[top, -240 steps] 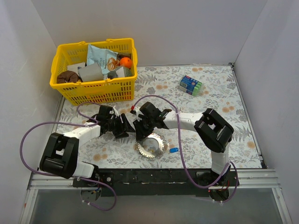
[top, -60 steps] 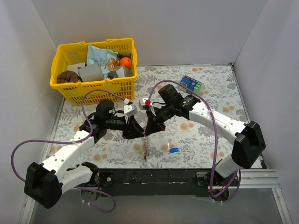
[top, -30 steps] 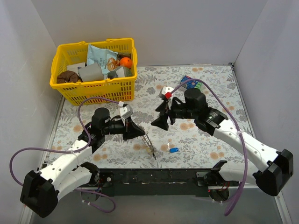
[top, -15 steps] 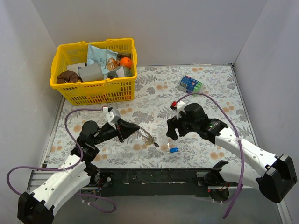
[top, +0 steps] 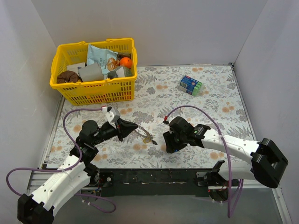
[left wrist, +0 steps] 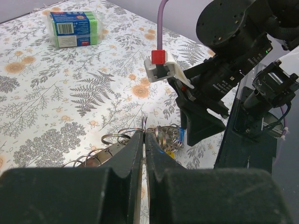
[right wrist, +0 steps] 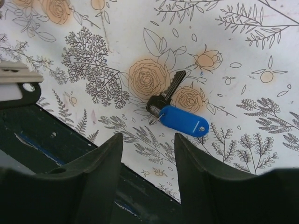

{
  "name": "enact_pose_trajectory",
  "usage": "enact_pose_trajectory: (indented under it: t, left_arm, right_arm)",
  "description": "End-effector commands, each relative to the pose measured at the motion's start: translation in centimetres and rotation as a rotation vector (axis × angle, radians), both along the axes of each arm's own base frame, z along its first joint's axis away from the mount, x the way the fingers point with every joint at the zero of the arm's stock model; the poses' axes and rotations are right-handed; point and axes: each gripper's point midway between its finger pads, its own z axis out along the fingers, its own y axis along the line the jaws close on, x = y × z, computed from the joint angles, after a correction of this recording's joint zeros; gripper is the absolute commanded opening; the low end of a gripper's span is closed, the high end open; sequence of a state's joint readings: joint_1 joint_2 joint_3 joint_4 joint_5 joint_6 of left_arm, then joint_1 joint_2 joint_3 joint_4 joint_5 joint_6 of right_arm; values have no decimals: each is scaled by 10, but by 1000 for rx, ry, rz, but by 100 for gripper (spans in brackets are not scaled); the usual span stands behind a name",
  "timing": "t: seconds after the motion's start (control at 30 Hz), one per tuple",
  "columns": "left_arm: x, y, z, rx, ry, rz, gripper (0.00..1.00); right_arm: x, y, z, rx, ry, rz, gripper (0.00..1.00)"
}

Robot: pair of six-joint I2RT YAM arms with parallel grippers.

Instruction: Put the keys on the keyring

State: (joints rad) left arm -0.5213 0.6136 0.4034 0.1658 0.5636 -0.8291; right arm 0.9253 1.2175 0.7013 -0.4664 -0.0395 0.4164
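The floral counter (top: 210,116) carries a yellow basket (top: 96,93) at upper left. At lower centre of the top view, the left tool (left wrist: 145,140) is pinched nearly closed on the keyring (top: 145,136). The right tool (right wrist: 147,140) gapes wide and holds nothing. The blue key (right wrist: 184,120) lies on the counter just above its fingers.

I see the table (top: 210,107) covered in a pale cloth printed with grey ferns and orange flowers. A yellow basket (top: 93,93) full of odds and ends stands on its far left corner. A blue-green packet (top: 190,85) lies well apart from it, toward the far right. On my right wrist camera a small dark key with a blue tag (right wrist: 183,121) lies flat on the cloth, near the table's black front edge.
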Motion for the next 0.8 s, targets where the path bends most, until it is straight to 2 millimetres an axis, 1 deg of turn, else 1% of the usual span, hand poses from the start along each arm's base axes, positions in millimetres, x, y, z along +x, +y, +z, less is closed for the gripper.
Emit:
enact_pose_trajectory:
  t: [0.0,0.1,0.13,0.2,0.23,0.4,0.5,0.57,0.6,0.63,0.7,0.73,0.77]
  left_arm:
    - [-2,0,29,-35,-86,-7,0]
    - [-2,-1,30,-35,-89,-11,0]
    - [-2,-1,30,-35,-89,-14,0]
    - [-3,-1,30,-34,-88,-17,0]
    - [-4,-2,30,-34,-88,-22,0]
    - [-5,-3,29,-32,-88,-34,0]
    - [-5,-3,29,-32,-89,-34,0]
    - [-4,-3,28,-29,-85,-31,0]
    - [-5,-3,28,-28,-88,-33,0]
    - [-4,-3,28,-26,-84,-33,0]
    - [-4,-2,29,-24,-88,-31,0]
    - [-4,-2,28,-21,-88,-31,0]
    - [-4,-2,28,-18,-91,-29,0]
  right_arm:
    - [5,3,-9,-6,7,-68,53]
    - [7,6,-17,-17,12,-64,47]
    - [9,8,-19,-16,12,-64,42]
    - [10,10,-23,-19,12,-65,37]
    - [10,11,-26,-24,21,-64,31]
    - [13,15,-27,-31,27,-55,25]
    - [12,15,-31,-40,33,-53,20]
    - [12,14,-33,-52,39,-52,13]
    - [12,14,-34,-53,38,-50,9]
    - [12,12,-33,-56,36,-50,3]
    - [15,14,-26,-45,16,-43,1]
    - [19,10,-24,-64,-9,-53,1]
    - [25,10,-18,-66,-38,-62,1]
